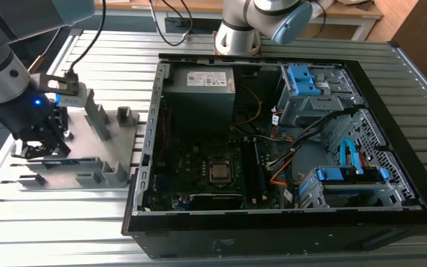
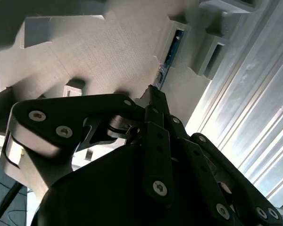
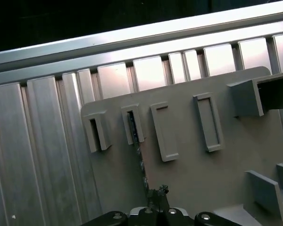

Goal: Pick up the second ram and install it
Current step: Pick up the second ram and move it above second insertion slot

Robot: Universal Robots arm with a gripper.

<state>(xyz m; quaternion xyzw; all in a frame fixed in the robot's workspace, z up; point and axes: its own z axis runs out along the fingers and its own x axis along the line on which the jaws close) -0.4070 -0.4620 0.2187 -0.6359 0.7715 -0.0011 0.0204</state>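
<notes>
1. In the exterior view, the gripper (image 1: 41, 149) hangs low over the 9 o'clock end of the grey holder plate (image 1: 113, 150), which lies on the slatted surface (image 1: 50, 222). The second ram (image 1: 71, 162) sits in the plate's slotted blocks, just beside the jaws at about 4 o'clock. Its long axis runs roughly from 9 to 3 o'clock, towards the open computer case (image 1: 288, 222). The arm's wrist points straight down and its upper links rise towards 11 o'clock.

2. In the second wrist view, the gripper (image 2: 153, 94) narrows to a point right at the middle of the second ram (image 2: 172, 52). The stick stands on its edge and runs straight past the tip along the holder plate (image 2: 108, 52). I cannot tell whether the jaws are pinching it there, or are slightly parted or shut beside it.

3. In the first wrist view, the second ram (image 3: 139, 150) shows as a thin dark line. Its far end is seated in a holder block (image 3: 128, 123) and its middle reaches the gripper (image 3: 159, 192). The stick's long axis lies across the approach, so the middle is the part within reach.
</notes>
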